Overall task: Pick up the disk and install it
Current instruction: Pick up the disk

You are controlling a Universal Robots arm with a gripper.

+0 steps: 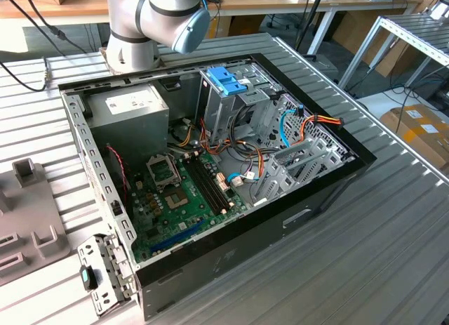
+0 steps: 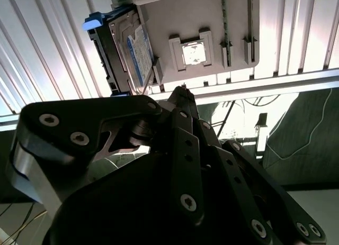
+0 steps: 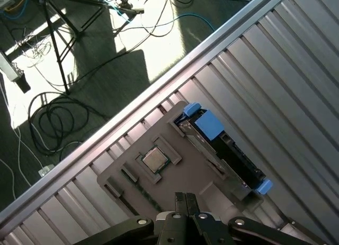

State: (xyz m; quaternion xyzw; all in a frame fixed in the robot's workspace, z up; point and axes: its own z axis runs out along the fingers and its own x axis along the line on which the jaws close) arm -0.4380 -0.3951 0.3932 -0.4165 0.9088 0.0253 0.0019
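Claw fingers are together, nothing between them; same in the second wrist view. The disk is not picked up yet. It stands on edge in a slot along one side of the grey holder plate, with blue rails at both ends and the label side facing the plate's middle. A square chip sits in a pocket in that plate, beside the disk but apart from it. The claw tips are over the plate, near the disk, with no contact visible. The plate lies on the ribbed metal tabletop, close to its edge, with floor and loose cables beyond. In the exterior view, the open computer case lies flat on the tabletop with its motherboard exposed. The grey power supply box is in the far corner on the exterior view's left, and the blue latch is on the drive cage behind. The arm base stands just behind the case.
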